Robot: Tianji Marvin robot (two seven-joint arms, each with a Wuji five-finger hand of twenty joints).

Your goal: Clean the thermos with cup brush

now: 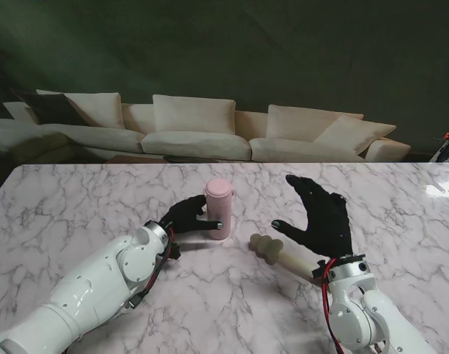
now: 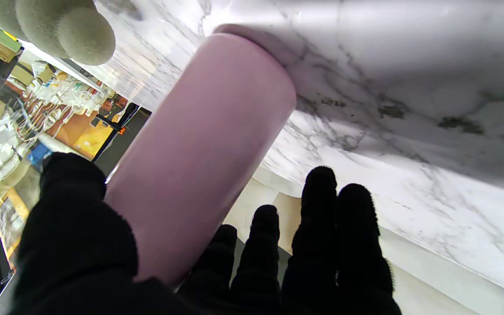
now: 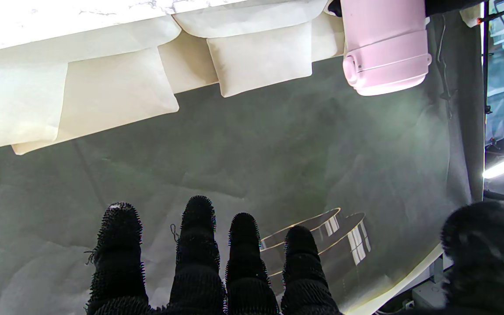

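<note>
At the centre of the frame, the left hand (image 1: 187,216) grips the upright pink thermos (image 1: 218,208) on the marble bench (image 1: 77,199); the right hand (image 1: 320,217) hovers, fingers spread wide, over the cup brush (image 1: 277,252) lying beside it.

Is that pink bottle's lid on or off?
On. The thermos stands upright with its rounded pink cap closing the top; no opening shows.
</note>
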